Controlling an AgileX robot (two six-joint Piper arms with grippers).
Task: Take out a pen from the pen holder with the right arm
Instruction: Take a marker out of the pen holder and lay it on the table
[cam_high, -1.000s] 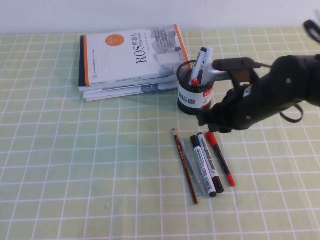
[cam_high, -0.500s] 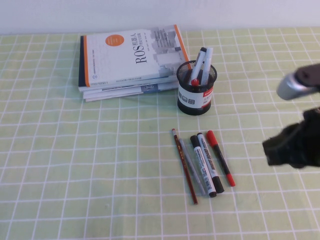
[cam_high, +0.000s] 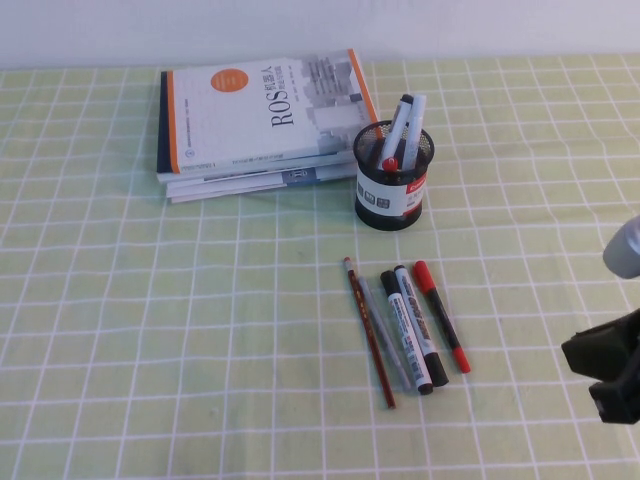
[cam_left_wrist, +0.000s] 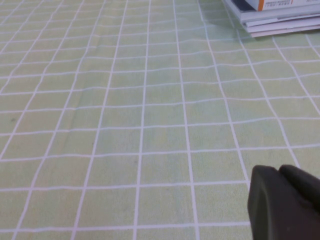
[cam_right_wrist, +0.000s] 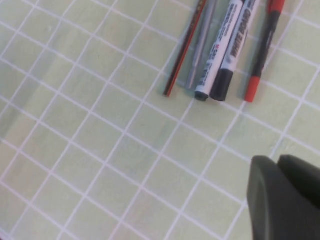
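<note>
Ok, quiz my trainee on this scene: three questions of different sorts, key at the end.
1. True or false: the right pincer, over the table's right side, grips a pen.
2. How many writing tools lie in a row in front of the mesh pen holder? A three, B five, C seven.
3. Fill in: the left pincer hovers over the checked ____.
Key: 1 false, it is shut and empty. 2 B: pencil, grey pen, two markers, red pen. 3 tablecloth.

Black pen holder (cam_high: 390, 190) beside books (cam_high: 260, 115), loose pens (cam_high: 405, 325) (side by side), right end effector (cam_high: 608, 368) at right edge
</note>
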